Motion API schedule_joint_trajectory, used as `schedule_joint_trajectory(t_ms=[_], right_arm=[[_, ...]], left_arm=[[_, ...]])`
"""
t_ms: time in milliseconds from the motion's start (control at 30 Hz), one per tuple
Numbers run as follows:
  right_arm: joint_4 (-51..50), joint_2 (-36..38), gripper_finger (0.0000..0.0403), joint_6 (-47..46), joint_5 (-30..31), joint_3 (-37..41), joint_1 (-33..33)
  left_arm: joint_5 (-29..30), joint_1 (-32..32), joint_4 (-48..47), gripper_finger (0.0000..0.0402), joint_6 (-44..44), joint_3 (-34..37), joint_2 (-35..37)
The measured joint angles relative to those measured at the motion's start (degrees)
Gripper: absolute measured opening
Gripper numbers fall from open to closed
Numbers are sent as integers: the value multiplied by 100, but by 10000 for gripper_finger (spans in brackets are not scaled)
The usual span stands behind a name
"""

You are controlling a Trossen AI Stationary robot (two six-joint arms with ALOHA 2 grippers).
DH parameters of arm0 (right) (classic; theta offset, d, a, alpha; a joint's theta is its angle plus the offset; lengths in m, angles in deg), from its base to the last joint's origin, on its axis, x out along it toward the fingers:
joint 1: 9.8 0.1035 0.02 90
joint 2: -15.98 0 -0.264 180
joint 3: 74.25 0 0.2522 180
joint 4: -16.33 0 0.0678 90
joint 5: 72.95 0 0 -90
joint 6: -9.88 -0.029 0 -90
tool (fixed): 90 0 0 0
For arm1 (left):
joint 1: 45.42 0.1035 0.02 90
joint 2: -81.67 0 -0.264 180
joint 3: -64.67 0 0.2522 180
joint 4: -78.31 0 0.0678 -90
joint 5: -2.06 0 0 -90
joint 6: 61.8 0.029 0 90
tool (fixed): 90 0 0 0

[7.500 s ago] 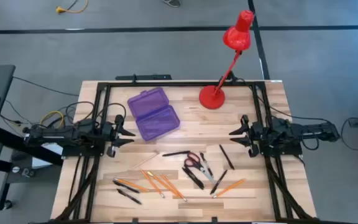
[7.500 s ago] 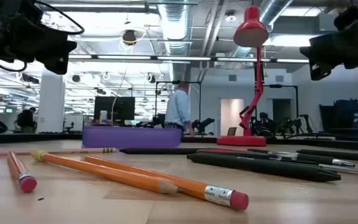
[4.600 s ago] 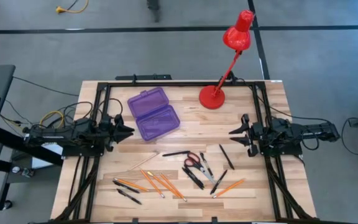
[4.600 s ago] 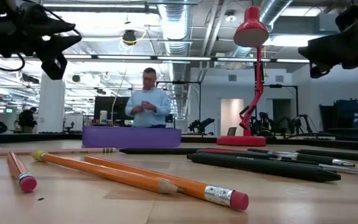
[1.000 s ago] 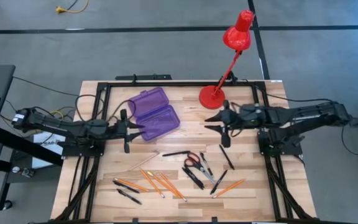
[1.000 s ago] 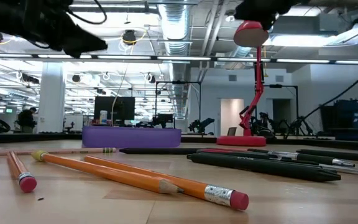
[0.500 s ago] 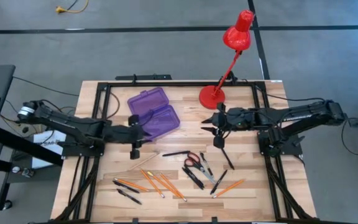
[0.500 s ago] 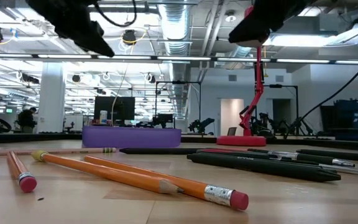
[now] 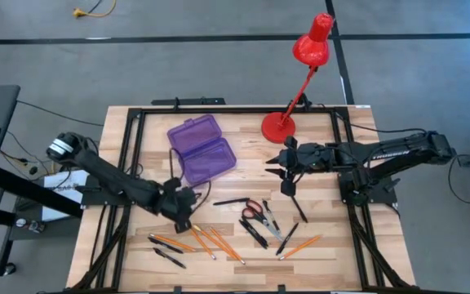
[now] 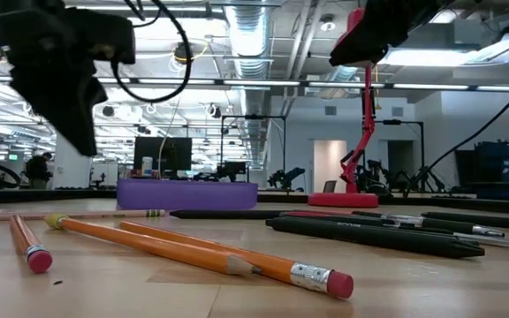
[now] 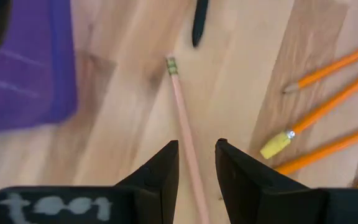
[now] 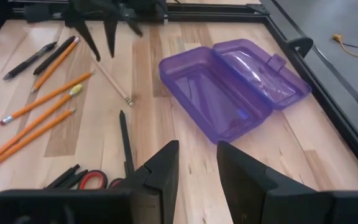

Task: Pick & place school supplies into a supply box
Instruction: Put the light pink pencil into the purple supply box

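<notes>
The supply box [image 9: 201, 149], translucent purple, lies with its lid open at the far left of the table. The school supplies lie nearer: a pale pencil [image 11: 182, 118], orange pencils [image 9: 210, 242], black pens [image 9: 255, 233] and red-handled scissors [image 9: 252, 210]. My left gripper [image 9: 188, 219] hangs open above the pale pencil, pointing steeply down. In the left wrist view [image 11: 196, 168] the pencil runs through the gap between the fingers, which stay clear of the table. My right gripper [image 9: 274, 162] is open in the air right of the box, with nothing between its fingers [image 12: 194, 165].
A red desk lamp stands with its base [image 9: 278, 127] at the far edge, right of the box. A black metal frame [image 9: 133, 143] borders the table's left, right and far sides. One more black pen [image 9: 298, 206] lies under the right arm.
My left gripper has swung from beside the box toward the near edge and a little to the right. It has tipped from nearly level to pointing steeply down and has rolled, and now hangs over the pale pencil. Nothing on the table has moved.
</notes>
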Motion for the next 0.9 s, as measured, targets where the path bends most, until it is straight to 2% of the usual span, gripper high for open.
schedule_joint_trajectory(t_ms=[133,233,567,700,900], right_arm=[[2,0,106,-80,0,0,0],[2,0,106,-184,-1,2,0],[1,0,106,-194,-2,4,0],[0,0,106,-162,-2,7,0],[0,0,106,-144,-4,9,-11]], left_arm=[[90,-16,-318,94,-554,-4,-234],[86,-42,-446,104,-632,-4,-330],[-157,-210,-375,165,105,47,-320],[-117,-243,-201,164,112,47,-327],[-36,-203,114,147,382,44,-771]])
